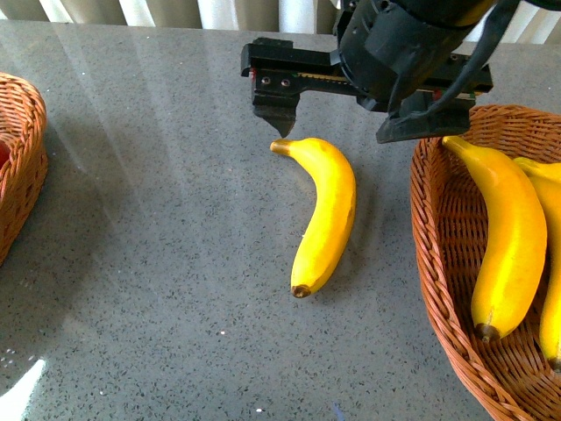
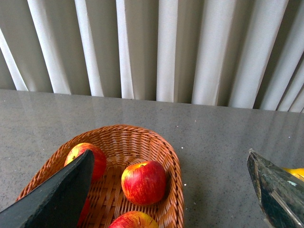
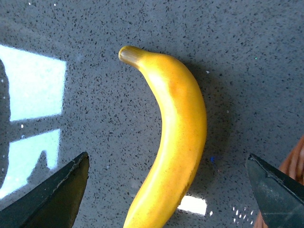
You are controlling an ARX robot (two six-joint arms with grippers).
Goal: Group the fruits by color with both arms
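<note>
A yellow banana (image 1: 326, 210) lies on the grey table, stem end away from me. My right gripper (image 1: 351, 123) hovers open just beyond its stem end; in the right wrist view the banana (image 3: 178, 142) lies between the spread fingers (image 3: 52, 194), untouched. The right basket (image 1: 438, 228) holds two bananas (image 1: 504, 237). My left gripper (image 2: 168, 199) is open and empty over the near part of the left basket (image 2: 168, 161), which holds at least four red apples (image 2: 143, 182). The left arm is out of the front view.
The left basket's rim (image 1: 22, 158) shows at the front view's left edge. The right basket's edge (image 3: 294, 161) is close to one right finger. White curtains (image 2: 166, 47) hang behind the table's far edge.
</note>
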